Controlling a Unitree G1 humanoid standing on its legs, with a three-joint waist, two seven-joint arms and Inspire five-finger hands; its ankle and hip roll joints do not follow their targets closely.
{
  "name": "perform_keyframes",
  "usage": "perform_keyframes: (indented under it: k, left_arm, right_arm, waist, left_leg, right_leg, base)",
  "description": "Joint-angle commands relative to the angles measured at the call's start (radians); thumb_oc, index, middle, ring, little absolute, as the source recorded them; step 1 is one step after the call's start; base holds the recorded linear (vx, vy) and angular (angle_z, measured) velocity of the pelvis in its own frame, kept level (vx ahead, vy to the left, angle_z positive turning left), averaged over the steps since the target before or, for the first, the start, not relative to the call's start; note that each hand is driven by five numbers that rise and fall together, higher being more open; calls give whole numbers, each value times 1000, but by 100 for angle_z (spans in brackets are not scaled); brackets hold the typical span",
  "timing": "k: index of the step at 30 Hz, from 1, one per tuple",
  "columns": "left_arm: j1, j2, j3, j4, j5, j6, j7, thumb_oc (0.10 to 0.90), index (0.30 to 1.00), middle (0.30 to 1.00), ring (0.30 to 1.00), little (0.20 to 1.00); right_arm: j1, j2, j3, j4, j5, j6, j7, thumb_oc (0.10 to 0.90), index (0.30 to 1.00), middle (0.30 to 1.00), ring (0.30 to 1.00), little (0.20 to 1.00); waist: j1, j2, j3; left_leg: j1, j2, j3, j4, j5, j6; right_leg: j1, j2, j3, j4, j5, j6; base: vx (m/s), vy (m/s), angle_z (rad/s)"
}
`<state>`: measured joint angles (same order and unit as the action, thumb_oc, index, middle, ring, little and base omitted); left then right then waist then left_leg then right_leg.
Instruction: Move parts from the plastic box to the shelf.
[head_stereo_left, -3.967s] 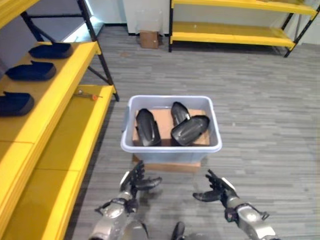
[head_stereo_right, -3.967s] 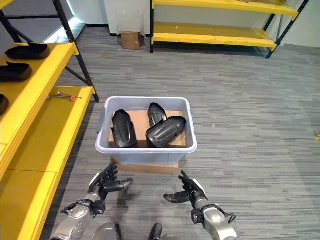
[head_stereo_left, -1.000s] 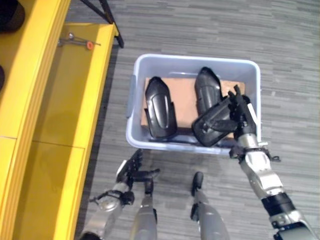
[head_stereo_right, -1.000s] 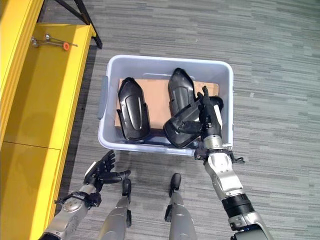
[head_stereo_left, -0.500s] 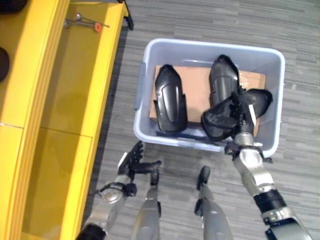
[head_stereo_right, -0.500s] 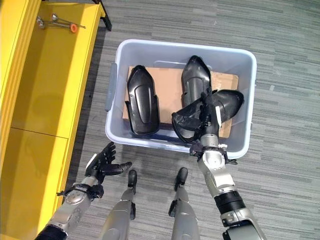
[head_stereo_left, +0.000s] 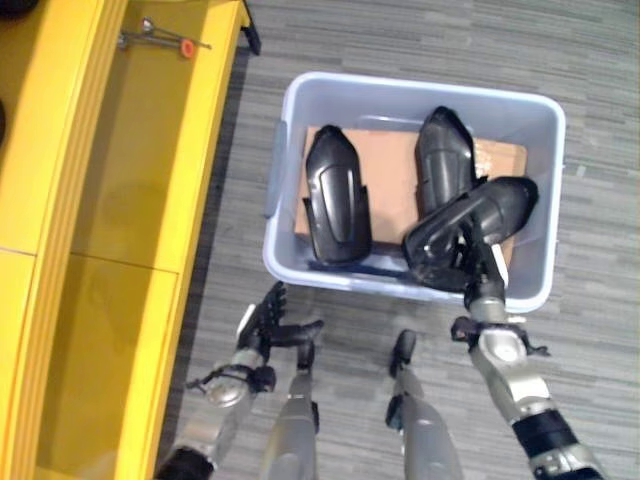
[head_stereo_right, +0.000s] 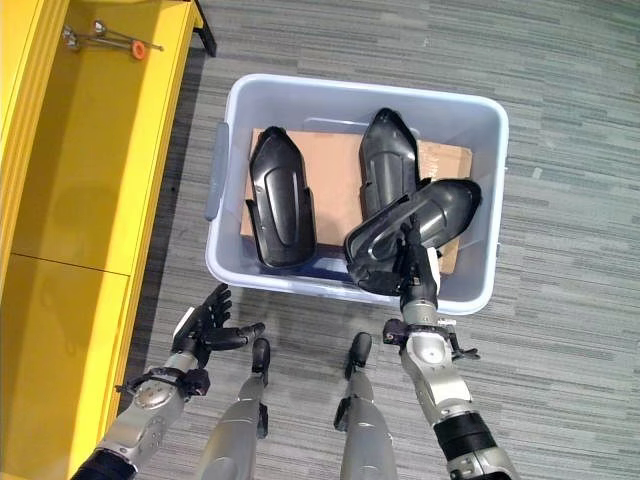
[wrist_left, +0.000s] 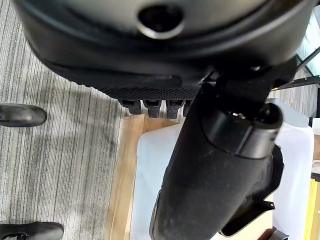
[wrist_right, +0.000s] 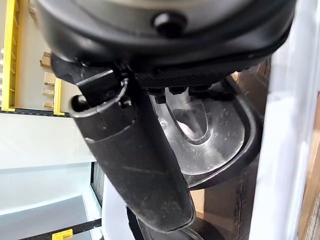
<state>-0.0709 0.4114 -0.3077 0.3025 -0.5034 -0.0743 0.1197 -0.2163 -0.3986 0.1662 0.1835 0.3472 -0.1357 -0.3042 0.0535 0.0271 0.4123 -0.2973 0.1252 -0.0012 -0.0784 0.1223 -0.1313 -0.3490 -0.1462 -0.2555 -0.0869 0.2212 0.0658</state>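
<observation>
Three black parts lie in the plastic box (head_stereo_right: 488, 240), which stands on the floor beside the yellow shelf (head_stereo_left: 130, 200), and like parts already lie on the shelf. One part (head_stereo_right: 280, 205) lies toward the box's left wall, a second (head_stereo_right: 390, 165) toward its far right side, and a third part (head_stereo_right: 410, 230) rests tilted across the near right corner, lapping over the cardboard sheet (head_stereo_right: 335, 165) on the box floor. The right hand (head_stereo_right: 415, 275) reaches over the box's near rim onto that third part; its fingers and thumb are spread open at the near edge, not pinching it. The left hand (head_stereo_left: 265, 325) hangs outside the box, near its near left corner, fingers spread and relaxed, holding nothing. A small tool with an orange tip (head_stereo_right: 105, 42) lies at the far end of the shelf's lower board. The eye views give the whole layout, while the right wrist view shows the glossy hollow inside of the part (wrist_right: 210, 135) past the thumb and the box wall (wrist_right: 282, 150) just beside it. The left wrist view shows cardboard under the box.
</observation>
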Motion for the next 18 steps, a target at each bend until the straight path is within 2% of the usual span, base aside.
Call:
perform_keyframes:
  k: [1,9,18]
  left_arm:
    - [20,31,25,-96,24,-82,-2,900,1000,1000,1000,1000]
    - [27,33,24,-97,27,-81,-5,900,1000,1000,1000,1000]
    - [33,36,22,-98,27,-76,-2,900,1000,1000,1000,1000]
  right_arm:
    - [-23,-34,-77,-187,-84,-90,-16,900,1000,1000,1000,1000]
    - [20,-30,-118,-273,-44,-116,-14,900,1000,1000,1000,1000]
    - [21,-26,-93,-325,-13,-122,8,900,1000,1000,1000,1000]
  waist:
    - [-12,-35,-48]
    - [-23,-52,-57]
    - [-24,-64,-62]
  left_leg:
    - [-5,-5,55,-9,51,-4]
    - [6,0,61,-9,48,-4]
    - [14,0,58,-9,46,-2]
  right_leg:
    - [30,-126,-19,39,12,128]
    - [36,-127,-15,37,15,133]
    - [44,-127,-14,40,14,132]
  base:
    - [0,0,0]
    - [0,0,0]
    - [0,0,0]
